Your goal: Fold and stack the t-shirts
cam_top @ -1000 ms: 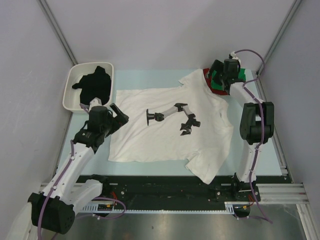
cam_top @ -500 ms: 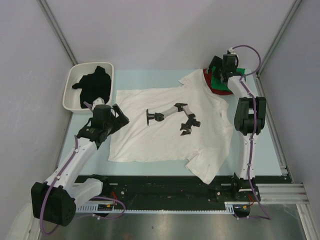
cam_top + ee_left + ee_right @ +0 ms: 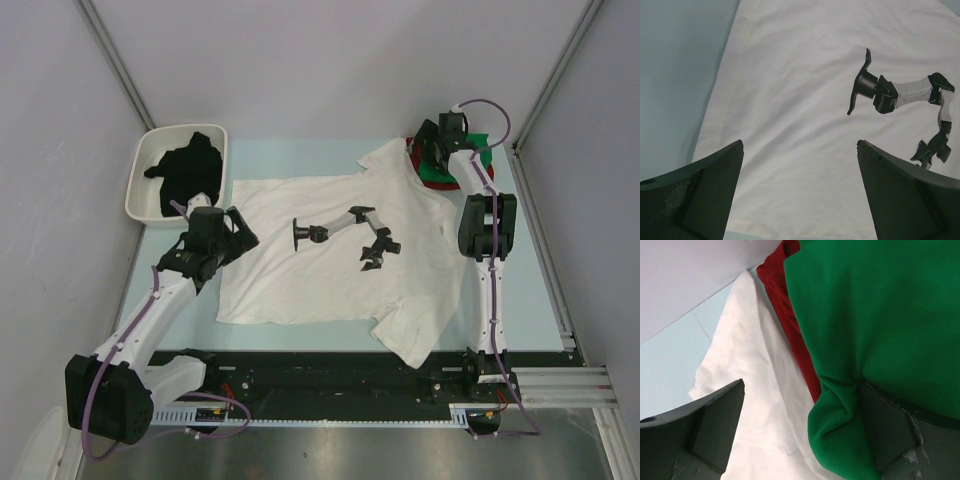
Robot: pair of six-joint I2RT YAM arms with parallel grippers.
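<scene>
left tool (image 3: pixel 800 150): spread wide over the white t-shirt (image 3: pixel 340 250), which lies flat mid-bench (image 3: pixel 300 155)
right tool (image 3: pixel 800 385): spread too, green t-shirt (image 3: pixel 865 315) bunched at one finger
red t-shirt (image 3: pixel 776 282): mostly buried under green, only an edge shows
black t-shirt (image 3: pixel 190 165): crumpled in the tray (image 3: pixel 140 195), far left

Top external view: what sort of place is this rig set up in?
Probably an enclosed robot test cell, not a home: plain pale panel walls on aluminium frame struts, and a pale blue table top with a black mounting rail at its near edge.
</scene>
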